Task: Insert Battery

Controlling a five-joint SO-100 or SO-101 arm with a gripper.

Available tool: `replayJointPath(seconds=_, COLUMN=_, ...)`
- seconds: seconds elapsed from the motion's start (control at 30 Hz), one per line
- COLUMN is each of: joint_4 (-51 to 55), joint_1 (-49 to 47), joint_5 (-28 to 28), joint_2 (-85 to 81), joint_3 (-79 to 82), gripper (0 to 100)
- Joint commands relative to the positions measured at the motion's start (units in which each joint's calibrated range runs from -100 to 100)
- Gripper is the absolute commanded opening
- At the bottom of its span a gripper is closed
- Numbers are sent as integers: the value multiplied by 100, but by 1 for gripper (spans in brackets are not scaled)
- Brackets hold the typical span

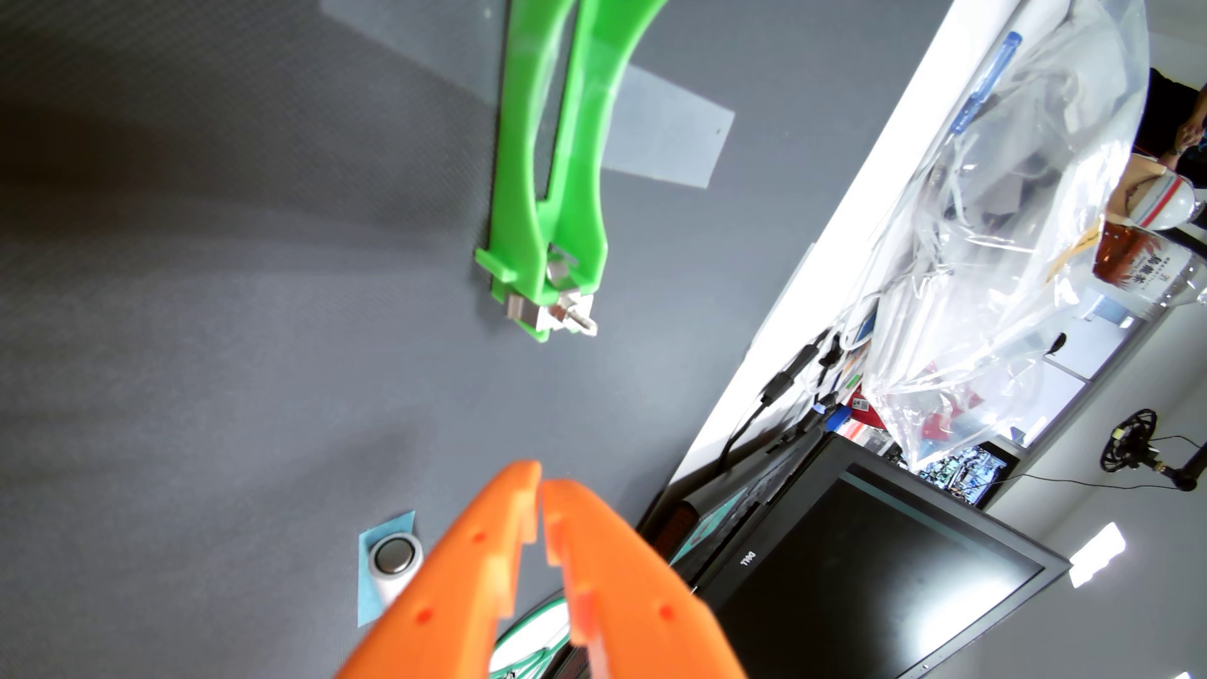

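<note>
Our orange fingers [541,486] are nearly closed w/ nothing held, so we should open wide and centre over the battery [396,555] (lying on its side on the blue pad [379,591], lower left) before descending.

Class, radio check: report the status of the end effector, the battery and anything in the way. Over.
Orange end effector shut, empty. Battery on its side on blue pad, untouched, left of it. Green clamp ahead holds a metal piece. Mat between bare.
</note>
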Motion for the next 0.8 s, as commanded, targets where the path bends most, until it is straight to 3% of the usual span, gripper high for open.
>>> replayJointPath(seconds=0.0, joint_4=9, joint_1=-21, joint_5=1, joint_2=-41, joint_3=-34, gripper=2)
replayJointPath(seconds=0.33, joint_4=9, joint_1=85, joint_5=1, joint_2=-41, joint_3=-34, gripper=2)
replayJointPath(seconds=0.77, joint_4=610, joint_1=108, joint_5=6, joint_2=1084, joint_3=-2951, gripper=1)
